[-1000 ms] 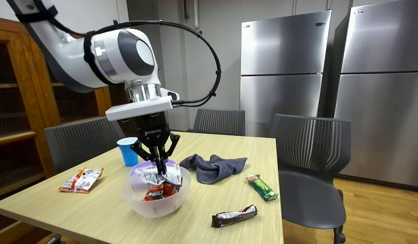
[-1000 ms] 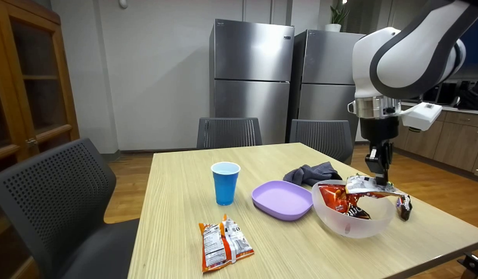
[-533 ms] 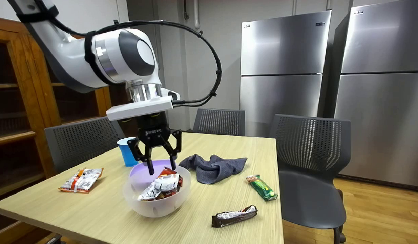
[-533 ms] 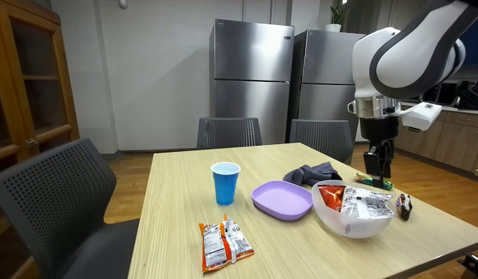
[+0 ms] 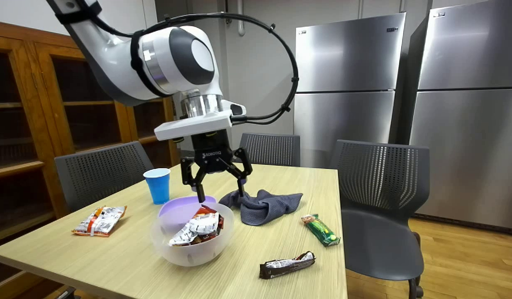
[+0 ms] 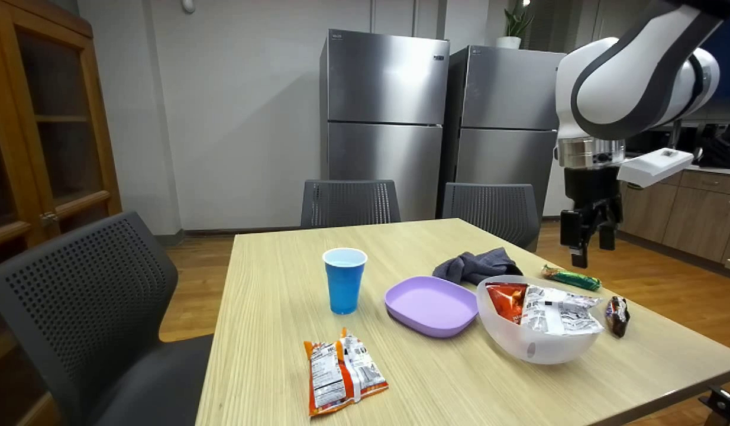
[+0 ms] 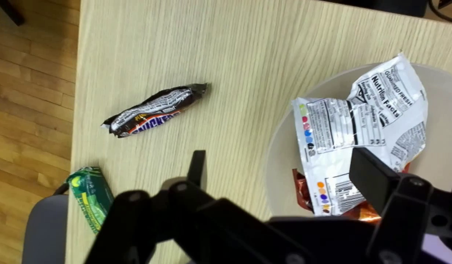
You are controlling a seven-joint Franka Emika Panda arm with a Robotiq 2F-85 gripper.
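Black gripper (image 5: 221,196) spread wide, one frosted bowl (image 5: 189,258), at least two snack bags (image 6: 557,312) inside, two wrapped bars (image 5: 321,230) nearby

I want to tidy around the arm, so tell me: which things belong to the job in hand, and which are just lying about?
Seemingly in the job:
open end effector
frosted bowl
silver-white packet, in the bowl
red packet, also in the bowl

Seemingly just lying about:
Snickers bar
green packet
orange-and-white packet
dark cloth
blue cup
purple plate
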